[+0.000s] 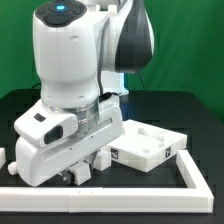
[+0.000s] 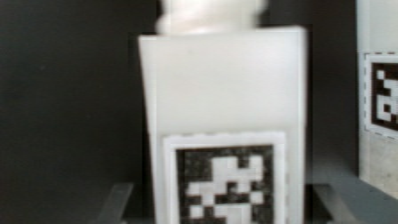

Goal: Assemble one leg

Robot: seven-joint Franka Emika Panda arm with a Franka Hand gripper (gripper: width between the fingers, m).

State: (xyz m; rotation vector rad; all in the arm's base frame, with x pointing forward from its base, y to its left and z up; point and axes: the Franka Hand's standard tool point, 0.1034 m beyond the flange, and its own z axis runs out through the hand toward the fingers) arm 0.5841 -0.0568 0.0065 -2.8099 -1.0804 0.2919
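Observation:
In the wrist view a white chunky leg (image 2: pixel 217 90) with a black-and-white tag (image 2: pixel 224 180) on its face fills the middle, with a knobbly white end on its far side. My gripper (image 2: pixel 222 205) is open, with a dark finger (image 2: pixel 121 205) on each side of the leg and a thin gap between each finger and the leg. In the exterior view my gripper (image 1: pixel 84 172) is down at the table and the arm's body hides most of the leg.
A large flat white panel (image 1: pixel 150 146) with a raised rim and a tag lies just to the exterior view's right of the gripper. A white border strip (image 1: pixel 120 190) runs along the front and right of the black table. Another tagged white part (image 2: pixel 381 90) sits beside the leg.

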